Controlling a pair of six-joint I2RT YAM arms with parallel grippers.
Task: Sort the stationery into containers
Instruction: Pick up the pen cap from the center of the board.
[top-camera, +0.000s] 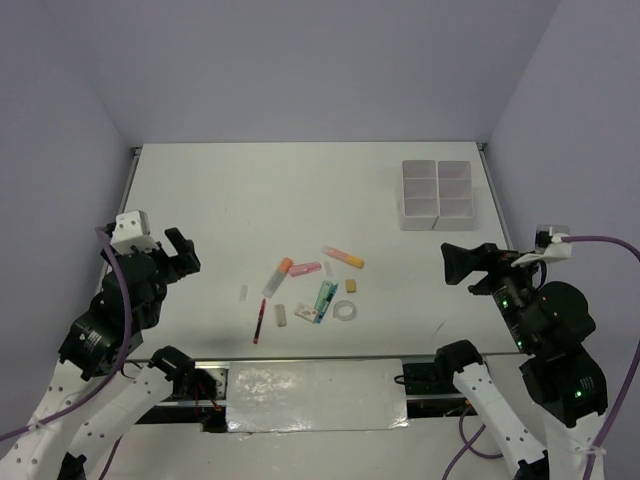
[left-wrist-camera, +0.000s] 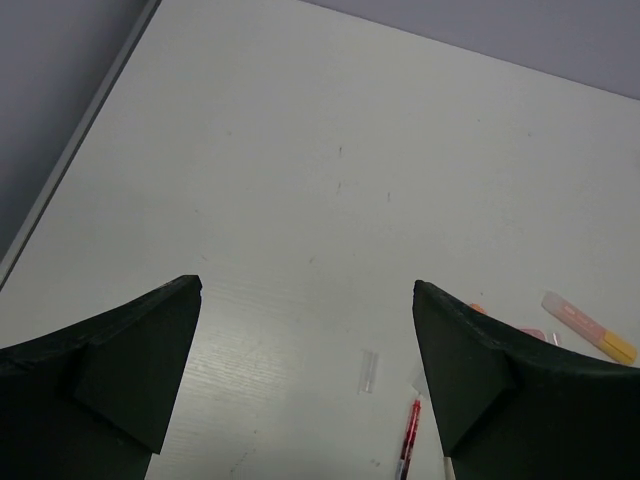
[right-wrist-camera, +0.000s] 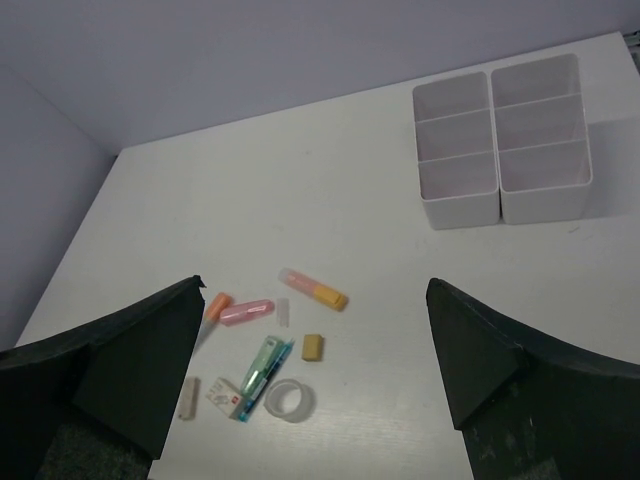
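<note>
The stationery lies in a loose cluster at the table's front middle: orange-capped marker, pink marker, pink-yellow marker, yellow eraser, green packet, tape ring, white eraser and red pen. The joined white trays stand at the back right, their compartments empty. My left gripper is open and empty, left of the cluster above the table. My right gripper is open and empty, right of the cluster. The right wrist view shows the tape ring and green packet.
A small clear cap lies left of the cluster and shows in the left wrist view beside the red pen. A small white box lies by the green packet. Walls enclose the table on three sides.
</note>
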